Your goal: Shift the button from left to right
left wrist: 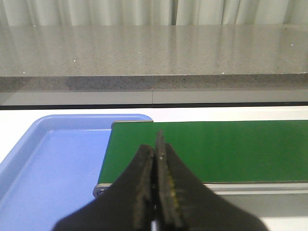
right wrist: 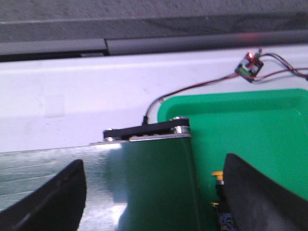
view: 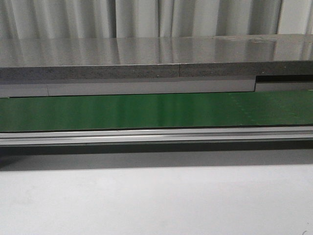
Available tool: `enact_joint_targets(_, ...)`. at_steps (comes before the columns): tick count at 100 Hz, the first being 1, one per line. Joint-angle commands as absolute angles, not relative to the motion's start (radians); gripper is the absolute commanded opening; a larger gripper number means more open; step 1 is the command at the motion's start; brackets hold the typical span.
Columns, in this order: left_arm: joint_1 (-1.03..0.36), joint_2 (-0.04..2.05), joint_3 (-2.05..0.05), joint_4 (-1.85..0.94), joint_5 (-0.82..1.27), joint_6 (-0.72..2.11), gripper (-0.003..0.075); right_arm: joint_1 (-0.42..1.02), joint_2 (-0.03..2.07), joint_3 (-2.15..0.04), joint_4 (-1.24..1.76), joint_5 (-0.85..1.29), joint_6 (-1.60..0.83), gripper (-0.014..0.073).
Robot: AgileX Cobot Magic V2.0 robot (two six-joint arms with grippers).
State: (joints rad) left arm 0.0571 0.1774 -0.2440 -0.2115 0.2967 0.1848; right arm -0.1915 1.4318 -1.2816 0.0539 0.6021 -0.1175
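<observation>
Green conveyor belt (view: 156, 111), grey countertop (view: 146, 51)

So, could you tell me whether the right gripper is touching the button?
Cannot tell. In the right wrist view the button shows yellow parts and a dark body beside one finger of the open right gripper; that finger hides any gap.

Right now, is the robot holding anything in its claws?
No. The left gripper is shut with nothing between its fingers, above the green belt. The right gripper is open and empty.
</observation>
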Motion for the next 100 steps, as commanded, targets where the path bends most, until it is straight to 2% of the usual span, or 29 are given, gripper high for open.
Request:
enact_joint_targets(1,0.050,0.187,-0.270,-0.224,0.221,0.180,-0.0021,-0.160,1.292,-1.232,0.057,0.492,-0.117,0.0581)
enact_joint_targets(28,0.050,0.187,-0.270,-0.224,0.221,0.180,-0.0021,-0.108,0.954,-0.933,0.062,0.369,-0.117,0.0581)
enact_joint_targets(69,0.050,0.187,-0.270,-0.224,0.221,0.180,-0.0021,-0.107,0.438,-0.567,0.065,0.336,-0.117,0.0581)
enact_joint_targets(100,0.050,0.187,-0.270,-0.224,0.221,0.180,-0.0021,-0.107,0.269,-0.470,0.066,0.435,-0.117,0.0581)
